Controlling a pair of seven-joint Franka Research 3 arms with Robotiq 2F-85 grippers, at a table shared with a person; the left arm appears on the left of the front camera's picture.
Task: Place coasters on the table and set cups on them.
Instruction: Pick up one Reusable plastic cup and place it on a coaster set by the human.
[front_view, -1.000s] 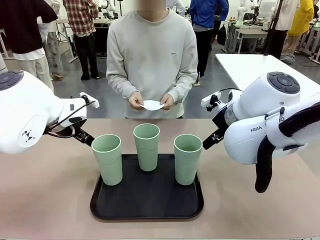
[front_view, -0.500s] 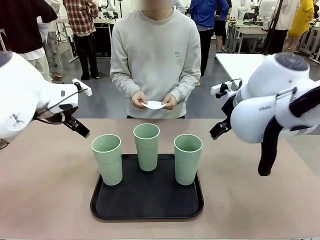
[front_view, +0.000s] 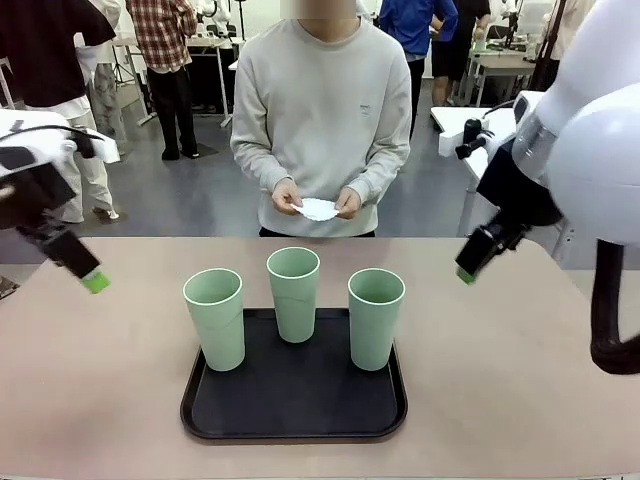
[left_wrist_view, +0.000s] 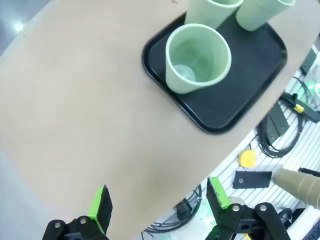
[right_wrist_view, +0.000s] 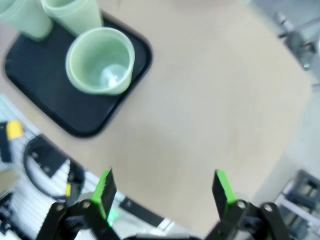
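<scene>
**Both pincers spread and empty, coasters waiting in the person's hands**

Your left pincer (front_view: 93, 281) is hanging at the left edge of the front picture, above the table (front_view: 100, 400). Its wrist picture is showing the green fingers wide apart with nothing between them (left_wrist_view: 160, 202). Your right pincer (front_view: 467, 272) is hovering at the right of the frame in the same condition, spread and pinching nothing (right_wrist_view: 164, 191). With both arms moving up and out to the sides, you are leaving the middle of the table free, which looks like room being made for the person.

The coasters (front_view: 318, 209) are sitting in the person's hands (front_view: 349, 202) at the upper centre of the frame, above the far edge of the table. You cannot tell how many are in that white stack. None is lying on the tabletop yet.

The three cups (front_view: 294, 293) are standing upright in the black tray (front_view: 295, 430) at the lower centre, one towards the back and one on each side in front. They are probably waiting there because no coaster is down yet to take them.

You are likely looking at the very start of the task. Each pincer is well above the table, out beyond the cup on its own side of the tray.
</scene>
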